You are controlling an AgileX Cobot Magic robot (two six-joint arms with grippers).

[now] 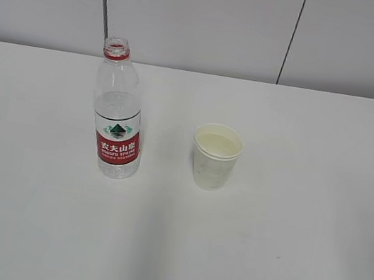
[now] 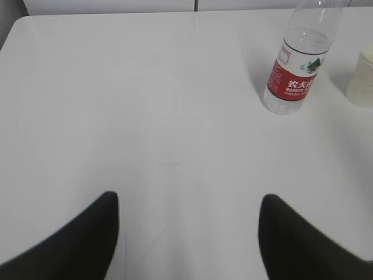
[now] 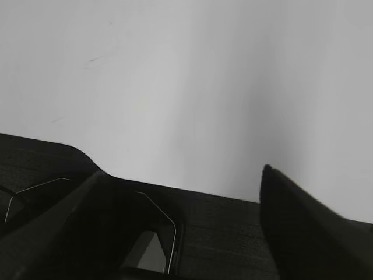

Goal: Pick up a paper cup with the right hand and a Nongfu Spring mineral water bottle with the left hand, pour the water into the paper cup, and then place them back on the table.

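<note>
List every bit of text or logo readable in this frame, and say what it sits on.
"农夫山泉": white characters on the red label of the bottle, readable in the exterior and left wrist views.
Green mountain logo: above those characters, on the label's white part.
Small white line under the characters: too small to read.
Paper cup: faint pale print, not legible.
Table: no text.

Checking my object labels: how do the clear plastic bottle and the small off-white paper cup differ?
The clear plastic bottle is about twice as tall as the off-white paper cup. The bottle has a red-and-white label; the cup looks almost plain. The bottle narrows to a small mouth; the cup opens wide. Both stand upright, uncapped, apart on the white table.
</note>
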